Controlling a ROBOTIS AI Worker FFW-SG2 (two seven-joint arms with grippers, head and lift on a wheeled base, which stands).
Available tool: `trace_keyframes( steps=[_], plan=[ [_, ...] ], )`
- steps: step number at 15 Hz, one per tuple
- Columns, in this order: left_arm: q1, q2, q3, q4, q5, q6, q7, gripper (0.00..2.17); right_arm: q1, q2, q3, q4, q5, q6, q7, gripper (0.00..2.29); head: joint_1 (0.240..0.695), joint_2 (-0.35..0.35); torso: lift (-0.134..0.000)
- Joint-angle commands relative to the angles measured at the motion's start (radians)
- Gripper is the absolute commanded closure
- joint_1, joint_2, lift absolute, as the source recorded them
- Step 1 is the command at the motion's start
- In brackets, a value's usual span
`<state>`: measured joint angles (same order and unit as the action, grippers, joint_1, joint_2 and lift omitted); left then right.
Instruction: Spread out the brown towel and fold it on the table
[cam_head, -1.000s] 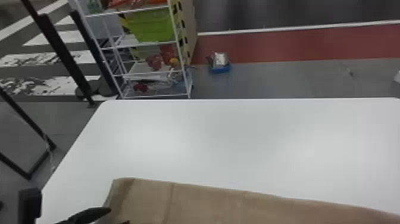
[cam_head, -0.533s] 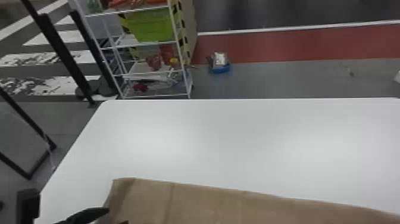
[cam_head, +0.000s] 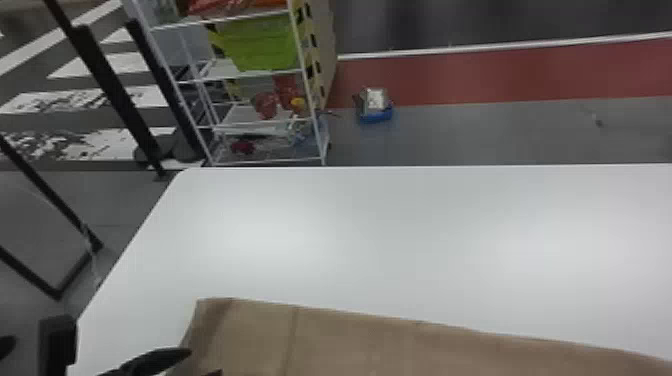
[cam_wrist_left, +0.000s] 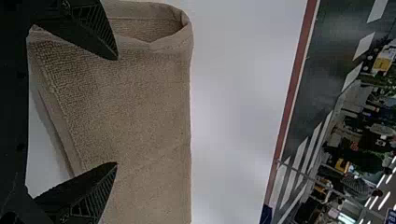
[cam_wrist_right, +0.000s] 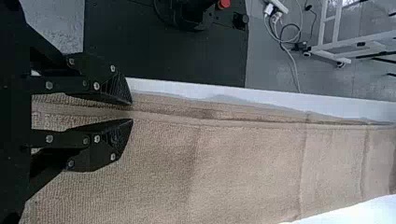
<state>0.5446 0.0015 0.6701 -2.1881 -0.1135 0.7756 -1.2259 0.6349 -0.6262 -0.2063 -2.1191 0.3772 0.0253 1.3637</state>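
Left gripper has its fingers spread wide over one end of the brown towel, not pinching anything. Towel's lying in a long strip along the near side of the tabletop, so I'd call it spread out and doubled over once, roughly halfway done imo. Right gripper has its fingers slightly apart around the layered edge. Probably just the crosswise folding left, plus some tidying.

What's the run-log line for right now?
Towel: layered long strip on table | Left claw: open, at towel's left end | Right claw: at towel's near edge
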Motion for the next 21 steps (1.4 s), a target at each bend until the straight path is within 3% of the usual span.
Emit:
trace_keyframes(
  steps=[1, 13, 21],
  plan=[
    [0.0, -0.004, 0.0, 0.004, 0.0, 0.0, 0.0, 0.08, -0.012, 0.0, 0.005, 0.011, 0.0, -0.001, 0.003, 0.92, 0.695, 0.214, -0.124],
    [-0.002, -0.004, -0.007, 0.007, 0.0, -0.012, -0.003, 0.08, -0.046, 0.006, 0.013, 0.022, -0.034, 0.002, 0.003, 1.12, 0.695, 0.214, -0.124],
    [-0.005, -0.004, -0.007, -0.012, -0.002, -0.006, -0.009, 0.09, 0.058, -0.03, -0.041, -0.067, -0.049, -0.001, 0.003, 1.12, 0.695, 0.215, -0.124]
  ],
)
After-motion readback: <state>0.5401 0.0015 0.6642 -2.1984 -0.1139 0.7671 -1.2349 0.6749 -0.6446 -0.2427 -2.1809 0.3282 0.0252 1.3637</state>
